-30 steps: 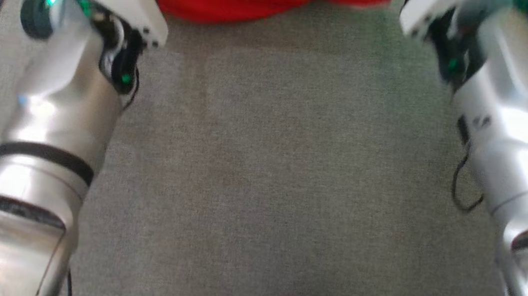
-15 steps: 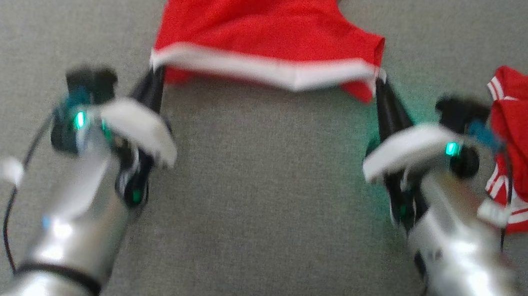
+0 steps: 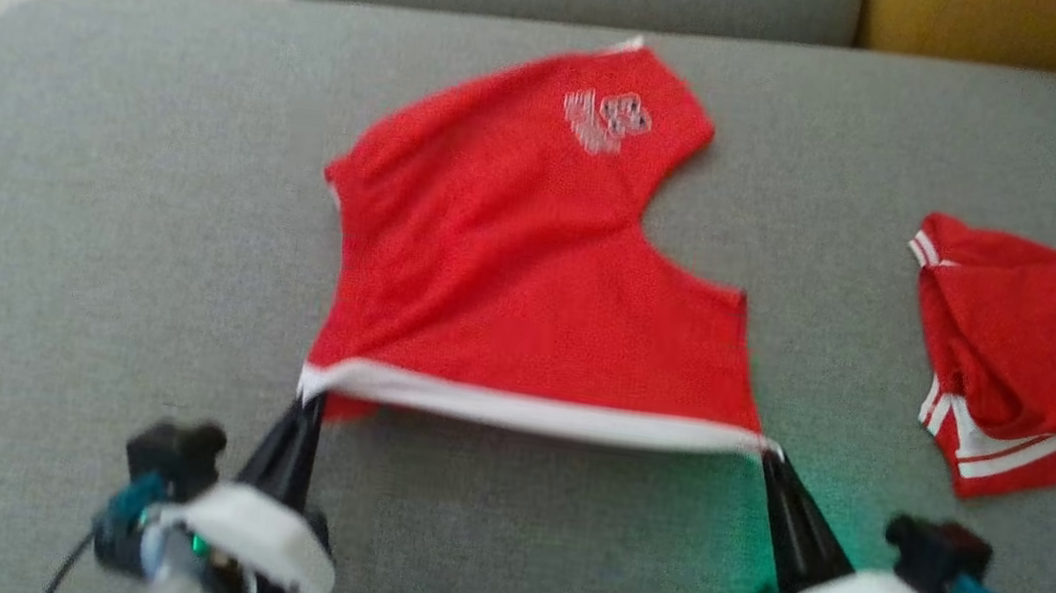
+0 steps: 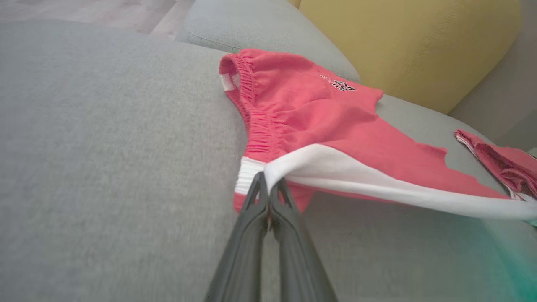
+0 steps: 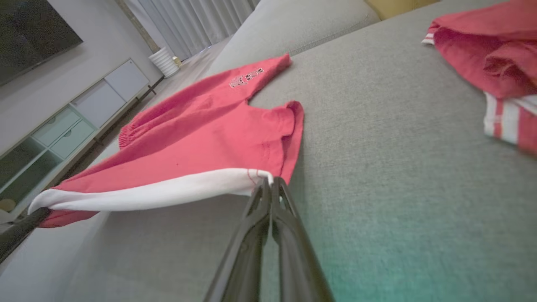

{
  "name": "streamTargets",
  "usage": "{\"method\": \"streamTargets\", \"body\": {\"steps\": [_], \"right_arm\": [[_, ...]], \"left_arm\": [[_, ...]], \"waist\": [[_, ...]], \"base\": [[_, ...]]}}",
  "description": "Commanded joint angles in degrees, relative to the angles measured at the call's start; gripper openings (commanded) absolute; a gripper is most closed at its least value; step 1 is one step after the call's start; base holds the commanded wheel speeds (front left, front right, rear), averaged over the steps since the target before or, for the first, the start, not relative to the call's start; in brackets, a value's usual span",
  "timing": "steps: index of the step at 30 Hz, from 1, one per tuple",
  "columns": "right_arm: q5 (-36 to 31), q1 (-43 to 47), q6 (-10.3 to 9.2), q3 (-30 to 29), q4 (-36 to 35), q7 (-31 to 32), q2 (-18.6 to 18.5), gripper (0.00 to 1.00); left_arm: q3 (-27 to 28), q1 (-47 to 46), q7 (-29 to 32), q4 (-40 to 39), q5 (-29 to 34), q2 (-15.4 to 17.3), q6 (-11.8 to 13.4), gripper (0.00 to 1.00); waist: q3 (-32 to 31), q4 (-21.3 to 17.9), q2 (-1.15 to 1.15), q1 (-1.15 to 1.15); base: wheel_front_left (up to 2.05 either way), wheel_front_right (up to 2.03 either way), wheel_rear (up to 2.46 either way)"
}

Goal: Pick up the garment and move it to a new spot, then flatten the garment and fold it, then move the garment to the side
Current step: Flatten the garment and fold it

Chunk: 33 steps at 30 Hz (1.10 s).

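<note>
Tension explains the hold: the left gripper (image 3: 310, 403) and the right gripper (image 3: 770, 457) each have their jaws pressed together on one end of the white band (image 3: 534, 413) that edges the garment (image 3: 530, 277), so the band runs as a straight, slightly raised line from one pair of jaws to the other. That garment, a pair of red shorts, lies beyond both pairs of jaws, fanned out over the grey sofa seat (image 3: 99, 183), with its printed logo (image 3: 607, 122) at the end farthest from them. In the left wrist view the pinch sits right at the corner where the band meets the gathered elastic waistband (image 4: 251, 121), which runs away from the left jaws; a small flap of red hangs beneath the tips. In the right wrist view the right jaws grip the opposite corner, and the cloth just past them curls up at an edge rather than lying flat.

Holding two corners well apart looks meant to let the cloth be dragged and spread without bunching, so I judge this as the placing or flattening step, with folding not yet begun.

A second red garment (image 3: 1033, 369) lies crumpled off to the outer side of the right jaws, apart from the held one; any sideways pull that way risks catching it. Thin fabric in such a narrow pinch could slip if tugged sharply.
</note>
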Motion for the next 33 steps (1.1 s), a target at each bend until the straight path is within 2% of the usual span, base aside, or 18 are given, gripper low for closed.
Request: {"method": "streamTargets", "body": {"steps": [1,4,5,6,7,8,13,18,24,28,33], "right_arm": [[-1.92,3.64,-0.05,-1.08,-7.04,2.65,0.42,0.0],[-4.55,11.32,-0.05,-4.59,-16.5,8.37,1.08,0.0],[-4.55,11.32,-0.05,-4.59,-16.5,8.37,1.08,0.0],[-5.68,15.98,-0.05,-6.81,-22.4,11.79,1.43,0.0],[-6.13,18.04,-0.05,-7.71,-25.18,13.17,1.55,0.0],[-6.13,18.04,-0.05,-7.71,-25.18,13.17,1.55,0.0],[-5.65,25.14,-0.05,-9.85,-34.66,18.24,1.72,0.0],[-5.15,26.39,-0.05,-11.1,-37.4,20.02,1.74,0.0],[-7.38,19.22,-0.05,-11.1,-35.75,22.34,1.74,0.0],[-8.61,9.15,-0.05,-11.93,-32.13,23.57,1.19,0.0],[-8.17,-6.48,-0.05,-10.31,-24.51,25.3,-2.3,0.0]], "left_arm": [[1.88,2.0,0.83,-5.07,0.05,1.38,1.1,0.0],[1.76,7.63,3.55,-11.32,-0.32,1.88,2.66,0.0],[1.76,7.63,3.55,-11.32,-0.32,1.88,2.66,0.0],[1.35,10.69,5.98,-15.29,-0.74,2.16,3.21,0.0],[1.19,11.96,7.04,-17.12,-0.78,2.48,3.5,0.0],[1.19,11.96,7.04,-17.12,-0.78,2.48,3.5,0.0],[1.21,16.96,11.42,-24.63,-1.18,3.7,5.39,0.0],[0.87,19.04,14.03,-28.18,-1.74,4.16,6.1,0.0],[0.81,15.4,16.37,-28.52,-2.6,5.11,5.03,0.0],[0.41,9.24,18.59,-27.04,-3.66,5.33,3.27,0.0],[0.53,-0.82,19.82,-22.5,-5.69,5.06,0.8,0.0]], "waist": [[-2.29,0.08,0.0,0.0],[-3.67,0.32,0.0,0.0],[-3.67,0.32,0.0,0.0],[-4.34,0.85,0.0,0.0],[-4.67,1.06,0.0,0.0],[-4.67,1.06,0.0,0.0],[-5.41,1.07,0.0,0.0],[-5.34,0.99,0.0,0.0],[-2.78,1.68,0.0,0.0],[0.85,3.34,0.0,0.0],[6.37,5.77,0.0,0.0]], "base": [[0.0,0.0,0.0],[0.0,0.0,0.0],[0.0,0.0,0.0],[0.0,0.0,0.0],[0.0,0.0,0.0],[0.0,0.0,0.0],[0.0,0.0,0.0],[0.0,0.0,0.0],[0.0,0.0,0.0],[0.0,0.0,0.0],[0.0,0.0,0.0]]}}
